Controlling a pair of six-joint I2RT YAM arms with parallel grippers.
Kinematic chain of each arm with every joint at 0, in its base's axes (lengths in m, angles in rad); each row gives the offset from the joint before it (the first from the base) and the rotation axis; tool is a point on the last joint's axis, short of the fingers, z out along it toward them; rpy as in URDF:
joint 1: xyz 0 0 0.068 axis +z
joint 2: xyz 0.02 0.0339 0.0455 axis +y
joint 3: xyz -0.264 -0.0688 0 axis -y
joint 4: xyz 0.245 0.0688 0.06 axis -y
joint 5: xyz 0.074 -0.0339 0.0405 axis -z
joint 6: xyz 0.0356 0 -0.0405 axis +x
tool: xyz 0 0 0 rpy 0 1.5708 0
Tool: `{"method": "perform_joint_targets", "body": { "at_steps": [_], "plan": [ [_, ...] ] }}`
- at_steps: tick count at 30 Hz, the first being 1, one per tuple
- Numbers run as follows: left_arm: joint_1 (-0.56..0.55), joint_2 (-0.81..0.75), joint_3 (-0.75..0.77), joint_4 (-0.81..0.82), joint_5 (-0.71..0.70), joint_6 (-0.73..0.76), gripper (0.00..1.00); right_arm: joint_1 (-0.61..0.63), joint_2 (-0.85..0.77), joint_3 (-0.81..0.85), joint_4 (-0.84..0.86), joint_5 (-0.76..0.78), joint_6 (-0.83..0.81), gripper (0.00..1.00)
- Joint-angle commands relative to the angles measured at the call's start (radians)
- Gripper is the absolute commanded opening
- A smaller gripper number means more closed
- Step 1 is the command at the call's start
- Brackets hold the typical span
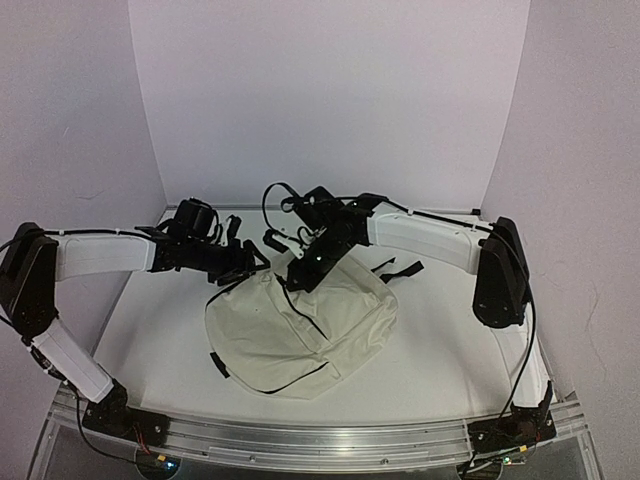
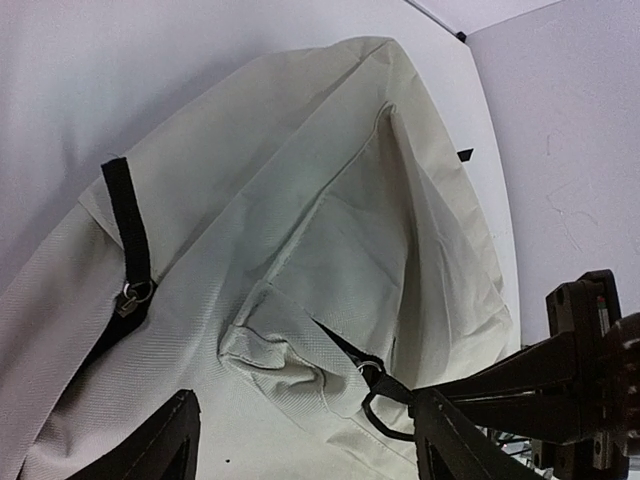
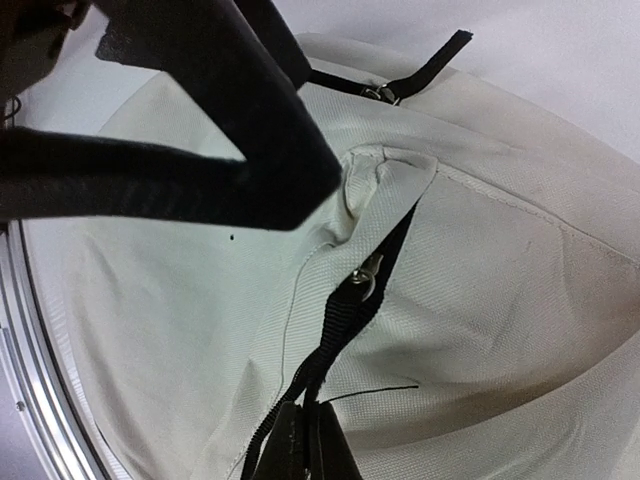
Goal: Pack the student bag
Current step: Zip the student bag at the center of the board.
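The student bag (image 1: 290,330) is a cream fabric backpack lying flat at the middle of the white table. It fills the left wrist view (image 2: 300,200) and the right wrist view (image 3: 480,270). My right gripper (image 1: 300,277) is over the bag's far edge, shut (image 3: 305,415) on the black zipper pull strap (image 3: 345,320), which is drawn taut from a zipper with a short gap open. My left gripper (image 1: 243,265) is open and empty (image 2: 305,410), just above the bag's far left corner, next to the right gripper (image 2: 500,385). The strap also shows there (image 2: 385,385).
The bag's black shoulder straps (image 1: 400,268) trail off its far right side. A black side strap with a metal ring (image 2: 130,250) lies on the bag. An aluminium rail (image 1: 320,440) runs along the near table edge. White walls enclose the back and sides.
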Motion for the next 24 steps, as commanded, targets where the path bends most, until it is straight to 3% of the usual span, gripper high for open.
{"method": "perform_joint_targets", "body": {
  "at_steps": [1,6,10,22,24],
  "plan": [
    [0.001,0.050,0.016,0.085,0.073,-0.027,0.71,0.002,-0.044,0.002,-0.013,-0.074,0.039,0.00],
    [0.000,0.112,0.054,0.096,0.081,-0.031,0.71,0.016,-0.053,-0.023,-0.013,-0.104,0.049,0.00],
    [-0.002,0.157,0.078,0.100,0.085,-0.032,0.62,0.016,-0.051,-0.027,-0.012,-0.102,0.052,0.00],
    [-0.001,0.158,0.045,0.205,0.115,-0.064,0.03,0.017,-0.058,-0.076,-0.012,-0.076,0.050,0.00],
    [0.001,0.132,0.037,0.183,0.076,-0.062,0.00,0.017,-0.073,-0.095,-0.013,-0.070,0.052,0.00]
  ]
}}
